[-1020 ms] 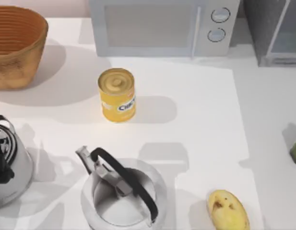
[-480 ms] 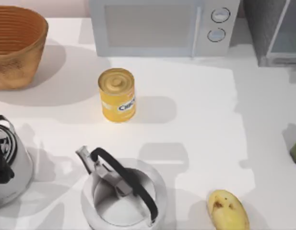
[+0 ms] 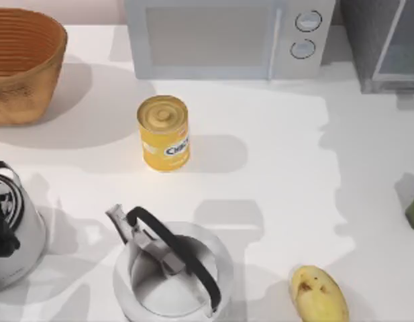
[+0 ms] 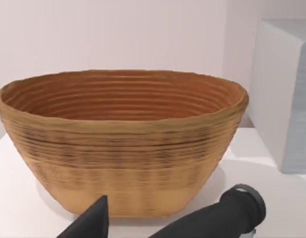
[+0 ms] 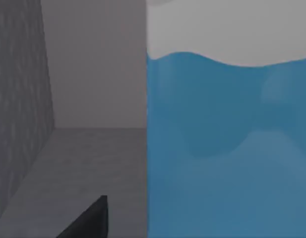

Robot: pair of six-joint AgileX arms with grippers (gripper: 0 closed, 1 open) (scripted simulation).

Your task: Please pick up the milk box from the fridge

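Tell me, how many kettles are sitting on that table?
2. One kettle stands at the table's left edge, partly cut off. The other kettle, with a black handle, sits near the front, left of the potato. More could be out of view.

Milk box (image 5: pixel 227 148) stands inside the fridge (image 3: pixel 384 43), right of the microwave (image 3: pixel 227 37).

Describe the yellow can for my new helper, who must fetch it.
Start at the microwave at the table's back edge. Just in front of its left half stands the can, alone on open white tabletop. It is bright yellow, upright, unlike the silver kettles nearer the front.
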